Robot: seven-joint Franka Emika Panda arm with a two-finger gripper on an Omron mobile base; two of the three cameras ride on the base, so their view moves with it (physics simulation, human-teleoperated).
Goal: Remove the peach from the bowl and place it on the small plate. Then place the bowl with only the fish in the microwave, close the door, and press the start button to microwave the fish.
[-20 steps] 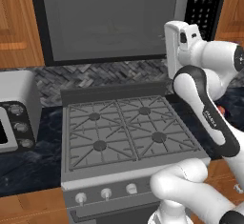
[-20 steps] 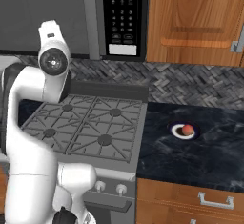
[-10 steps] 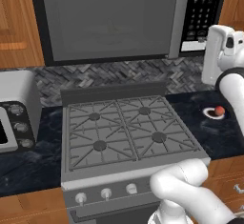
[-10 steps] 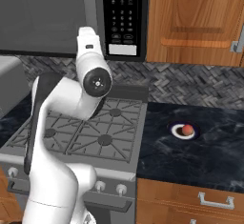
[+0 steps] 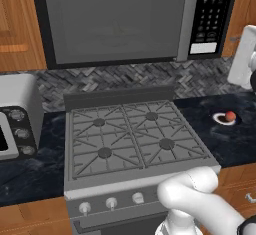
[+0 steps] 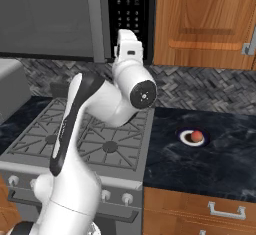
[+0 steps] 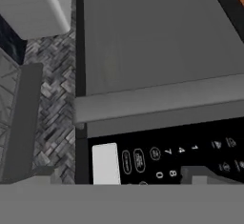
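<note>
Grey, wide microwave door (image 5: pixel 115 21) is shut; the arm has swung right toward the black keypad panel (image 7: pixel 162 158) (start press next). Reddish-orange round peach (image 6: pixel 196 136) sits on the small white plate (image 6: pixel 186 138). Gripper (image 7: pixel 119 178) state: cannot tell.

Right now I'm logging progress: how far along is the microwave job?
Done: the peach sits on the small plate, and the microwave door is shut, with a faint bowl shape behind it. In hand: the camera on the hand faces the keypad. Left: pressing start.
</note>
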